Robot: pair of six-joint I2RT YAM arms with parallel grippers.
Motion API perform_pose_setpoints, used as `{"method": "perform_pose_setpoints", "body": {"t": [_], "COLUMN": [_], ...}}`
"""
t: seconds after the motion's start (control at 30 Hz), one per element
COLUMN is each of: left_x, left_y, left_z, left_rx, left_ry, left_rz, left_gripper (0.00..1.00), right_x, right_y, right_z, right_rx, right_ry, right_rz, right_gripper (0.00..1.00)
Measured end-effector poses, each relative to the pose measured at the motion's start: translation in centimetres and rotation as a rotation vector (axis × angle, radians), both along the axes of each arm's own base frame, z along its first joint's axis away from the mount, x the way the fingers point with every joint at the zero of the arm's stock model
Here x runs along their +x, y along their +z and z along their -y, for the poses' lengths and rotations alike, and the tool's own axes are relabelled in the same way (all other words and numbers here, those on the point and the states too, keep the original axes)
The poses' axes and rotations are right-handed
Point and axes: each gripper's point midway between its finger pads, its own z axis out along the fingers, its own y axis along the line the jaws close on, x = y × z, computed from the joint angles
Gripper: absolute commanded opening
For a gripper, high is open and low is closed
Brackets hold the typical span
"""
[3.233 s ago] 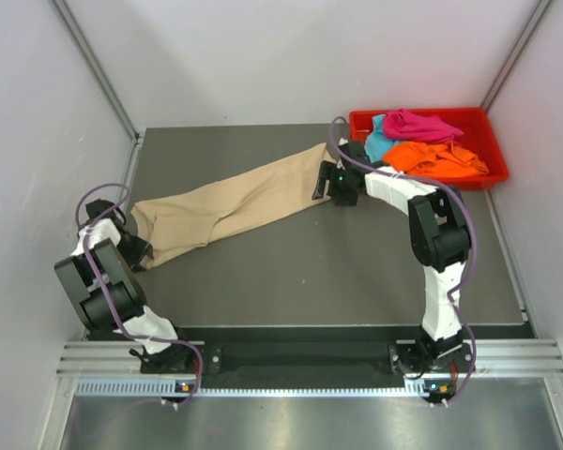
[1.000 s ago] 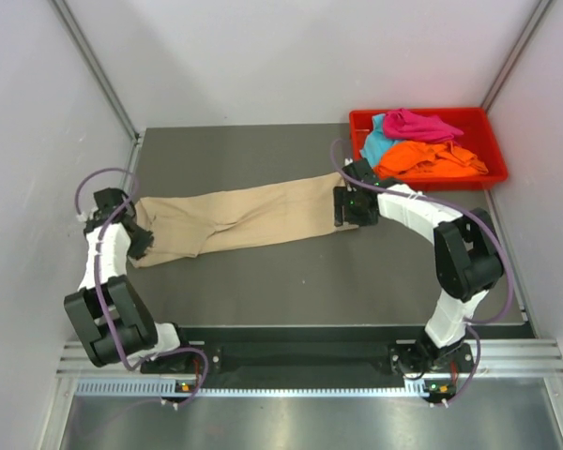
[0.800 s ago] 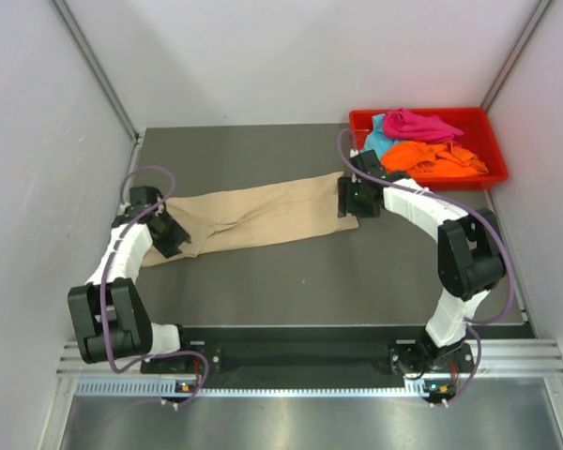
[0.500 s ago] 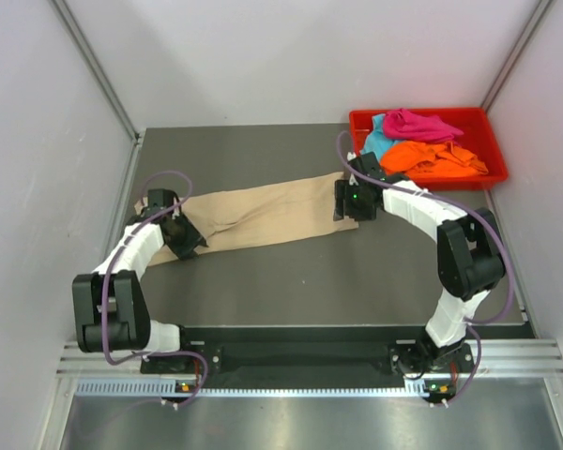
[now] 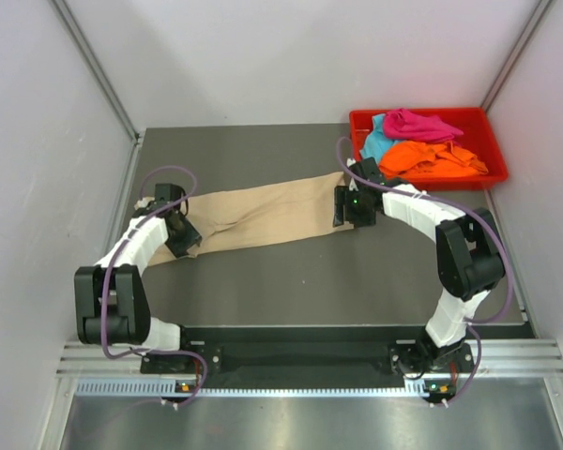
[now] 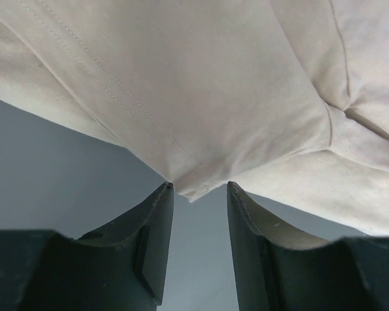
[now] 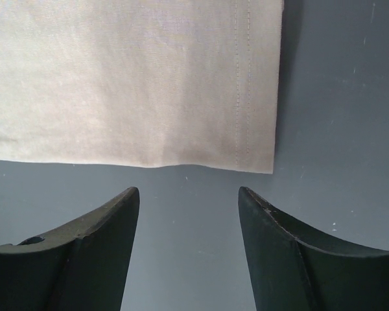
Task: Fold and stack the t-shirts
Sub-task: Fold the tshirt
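On the near-left part of the table [image 5: 338,272], the left gripper [image 6: 198,188] is seen from its own wrist camera with its fingers parted. A stitched corner of the beige t-shirt [image 6: 201,97] lies at the gap between their tips and is not clamped. From above this end is covered by the gripper's head. The shirt is laid as a long, creased band slanting across the table toward the far right. There the right gripper [image 7: 189,194] is shown spread wide, with bare table between its fingers and the straight hem just beyond them. Only the overhead view takes in the red tray [image 5: 477,127] in the far-right corner, where the orange t-shirt [image 5: 432,159], magenta t-shirt [image 5: 420,124] and teal t-shirt [image 5: 375,142] are heaped.
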Motion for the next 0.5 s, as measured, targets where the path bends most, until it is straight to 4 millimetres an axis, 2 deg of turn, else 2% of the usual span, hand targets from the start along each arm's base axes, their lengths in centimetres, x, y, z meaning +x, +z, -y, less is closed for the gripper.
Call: {"method": "perform_pose_setpoints", "body": {"t": [0.17,0.27,0.3,0.43,0.5], "left_x": [-0.2,-0.3,-0.3,-0.3,-0.2], "left_y": [-0.8,-1.2,-1.2,-1.2,-1.1], "left_z": [-0.2,-0.2,-0.2,-0.3,-0.3], "left_rx": [0.01,0.008,0.008,0.011,0.013], "left_ry": [0.006,0.009,0.011,0.018,0.02], "left_rz": [-0.034,-0.048,-0.048,-0.047,-0.043], "left_gripper": [0.41,0.36,0.26,0.08,0.04], "right_x": [0.0,0.0,0.0,0.1,0.2], "right_y": [0.0,-0.1,-0.1,0.0,0.1], "right_z": [-0.1,-0.2,-0.2,-0.4,-0.4], "right_rx": [0.008,0.013,0.014,0.02,0.024], "right_ry": [0.002,0.003,0.003,0.004,0.001], "right_rz": [0.001,0.001,0.001,0.007,0.01], "right_gripper": [0.63,0.63,0.63,0.63,0.63]}}
